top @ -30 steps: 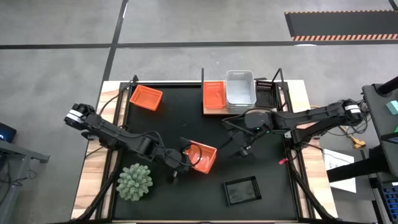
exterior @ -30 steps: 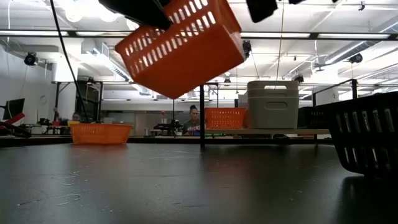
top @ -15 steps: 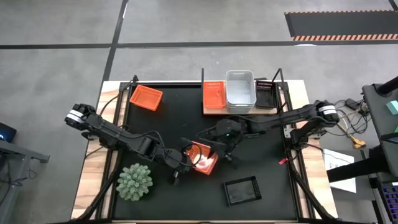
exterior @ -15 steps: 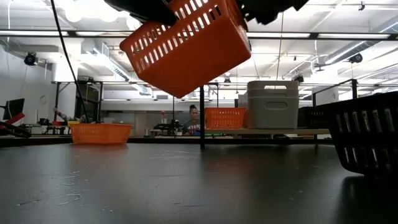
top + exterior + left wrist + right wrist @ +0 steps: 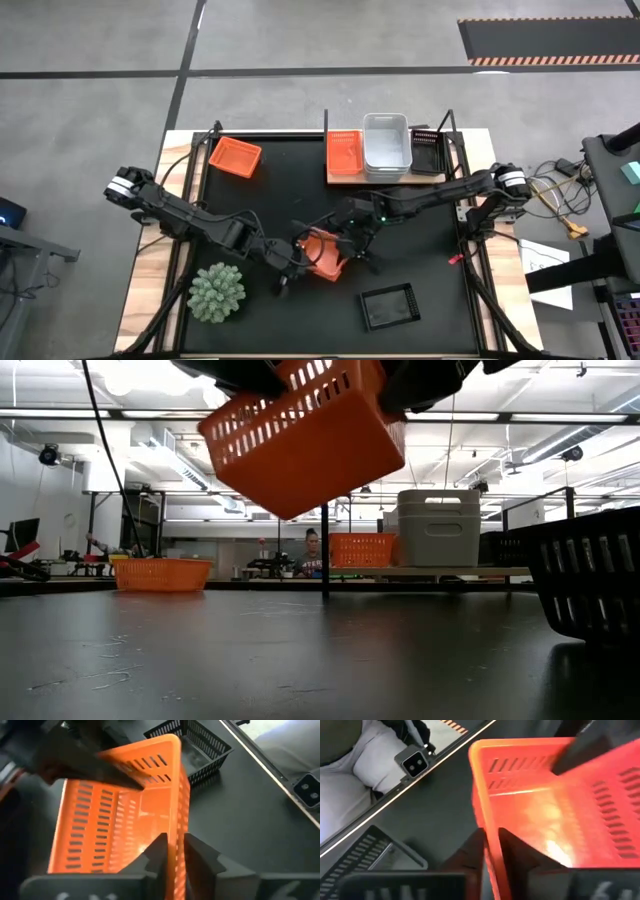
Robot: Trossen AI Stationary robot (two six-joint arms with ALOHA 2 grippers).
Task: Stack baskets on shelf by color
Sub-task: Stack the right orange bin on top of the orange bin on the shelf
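Black mat (image 5: 290,190) with shelf (image 5: 345,178), plant (image 5: 217,292), baskets.

Two slim dark jointed arms, white collars near bases, black cables along links, matte black jaws.

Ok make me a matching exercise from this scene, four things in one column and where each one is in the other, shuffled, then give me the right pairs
Things:
1. white basket
2. black basket
3. green plant
4. tilted orange basket

Places:
A. held in the air between the left pincer and right pincer
B. on the shelf, between an orange and a black basket
C. on the mat, near edge, right of centre
D. near-left corner of the table

Pairs: 1-B, 2-C, 3-D, 4-A
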